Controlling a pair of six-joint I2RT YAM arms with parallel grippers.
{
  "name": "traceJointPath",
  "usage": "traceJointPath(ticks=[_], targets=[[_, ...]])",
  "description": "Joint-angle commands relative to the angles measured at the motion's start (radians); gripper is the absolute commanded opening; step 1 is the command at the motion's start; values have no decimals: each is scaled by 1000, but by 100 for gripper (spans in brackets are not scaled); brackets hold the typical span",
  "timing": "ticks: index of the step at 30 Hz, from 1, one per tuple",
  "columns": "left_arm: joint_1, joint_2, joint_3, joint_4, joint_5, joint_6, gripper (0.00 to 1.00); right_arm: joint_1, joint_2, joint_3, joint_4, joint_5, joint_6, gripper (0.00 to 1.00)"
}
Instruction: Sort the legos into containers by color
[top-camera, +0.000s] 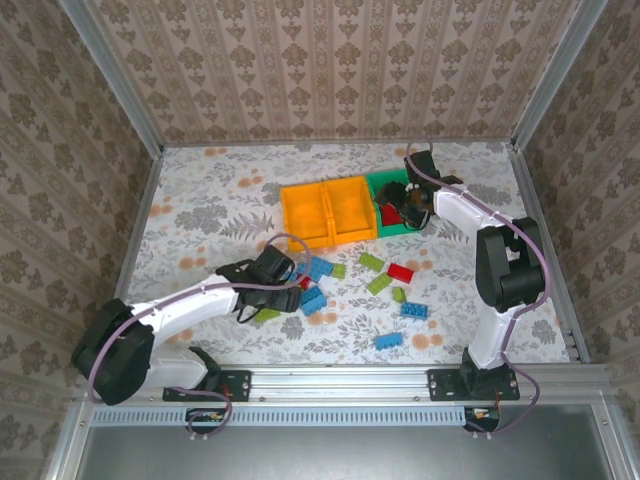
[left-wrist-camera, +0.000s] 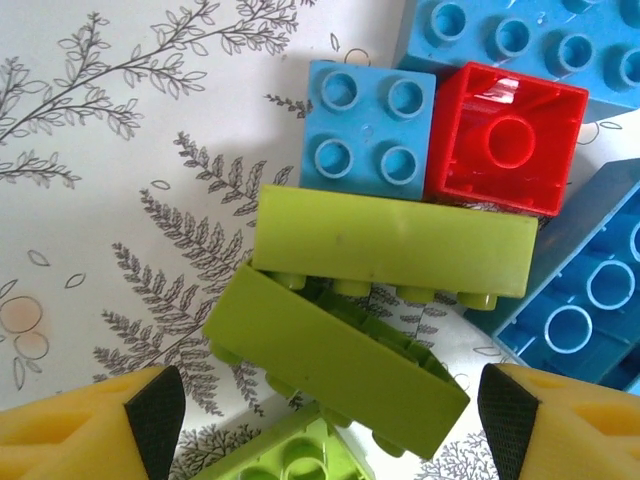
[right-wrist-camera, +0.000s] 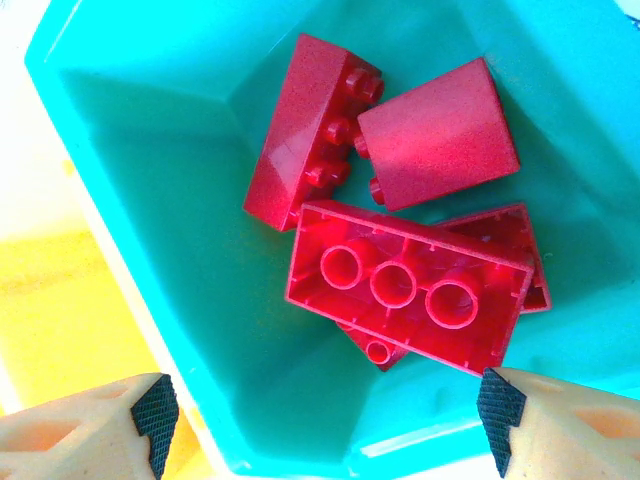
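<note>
top external view: the floral surface (top-camera: 220, 200) carries everything. the left arm reaches in from the near left corner, and the right arm stands along the right side. toward the far side three bins sit in a row, two orange containers (top-camera: 305, 213) touching side by side and the green container (top-camera: 385, 183) against their right.

the right gripper (top-camera: 405, 205) hangs over the green container. in the right wrist view its jaws stand wide apart with nothing between them, above the red legos (right-wrist-camera: 410, 285) piled inside the bin's wall (right-wrist-camera: 150, 250).

the left gripper (top-camera: 297, 285) is low over a cluster near the middle of the surface. in the left wrist view it (left-wrist-camera: 320, 410) is spread wide and holds nothing. a lime green lego (left-wrist-camera: 330, 360) lies tilted between the pads without touching them. a second lime green lego (left-wrist-camera: 395, 240) lies on its side just beyond. past it sit a small blue lego (left-wrist-camera: 365, 125) and an upturned red lego (left-wrist-camera: 510, 140), touching.

more loose legos lie scattered to the right, among them a blue lego (top-camera: 415, 309) and a red lego (top-camera: 401, 272).
</note>
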Motion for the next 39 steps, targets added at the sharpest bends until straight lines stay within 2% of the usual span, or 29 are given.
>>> traceJointPath(ticks=[1,8,13,25,31,34,39], targets=[[-9,30,42,8,21,9,79,3,11,-5,-12,-20,-3,82],[-7,81,58,9,41,12,74,2,9,-5,-18,-13,-10,82],[-8,89,63,1,36,-3,57,2,16,-3,-14,-17,-9,82],[3,137,109,-35,10,11,51,2,19,-4,-15,-15,-11,82],[11,156,111,-37,10,7,34,2,22,-5,-16,-14,-13,82],[12,157,113,-50,-3,-1,33,3,20,-3,-16,-14,-15,82],[31,122,120,-66,-22,0,15,2,9,-6,-18,-6,-32,82]])
